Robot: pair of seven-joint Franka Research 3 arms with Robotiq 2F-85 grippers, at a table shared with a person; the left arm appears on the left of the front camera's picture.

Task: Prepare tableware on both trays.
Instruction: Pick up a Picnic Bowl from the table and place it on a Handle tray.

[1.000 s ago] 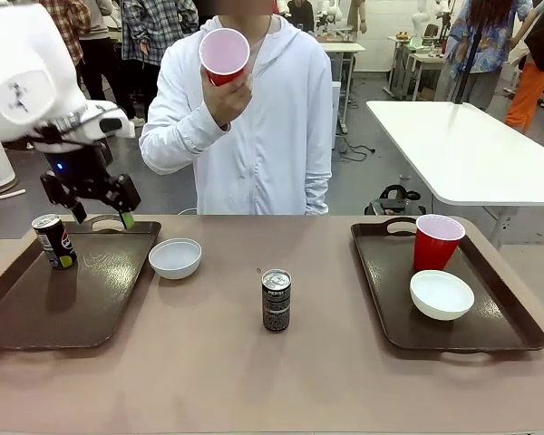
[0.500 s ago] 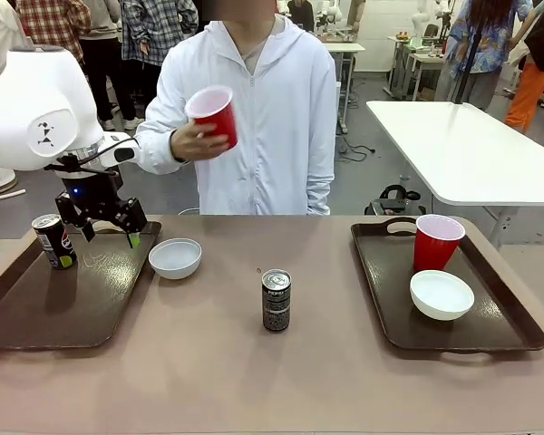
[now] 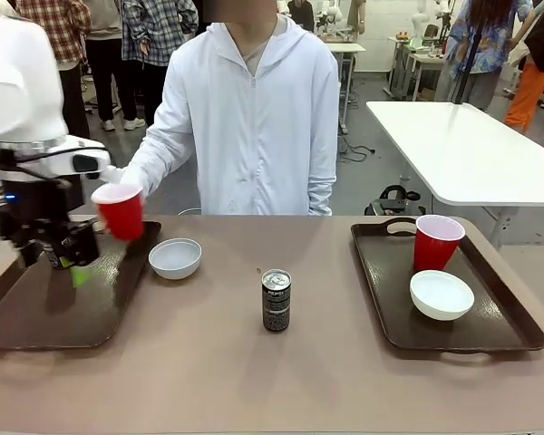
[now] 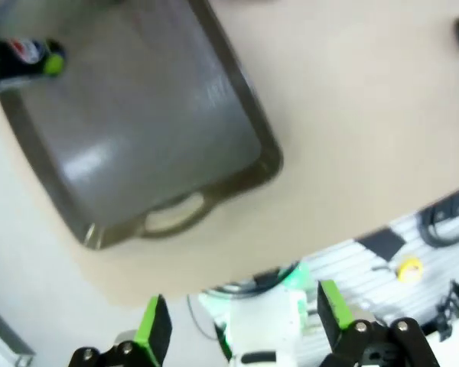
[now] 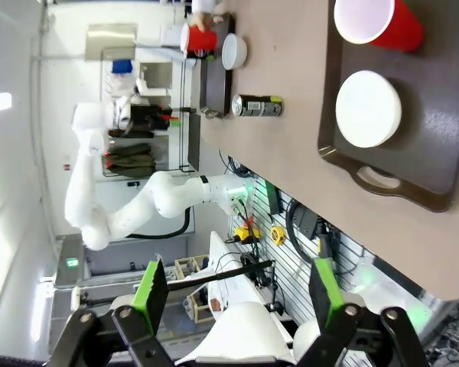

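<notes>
Left gripper [image 4: 241, 300] spread wide, empty, above left tray [image 3: 36, 317] — person [image 3: 254, 118] holds red cup [image 3: 121, 211] at its far edge. Right gripper [image 5: 237, 274] released too.

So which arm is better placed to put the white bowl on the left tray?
Left. The left end effector hangs open over the left tray, and the white bowl sits just beside that tray. The right end effector, also open, sees that bowl from far off.
</notes>
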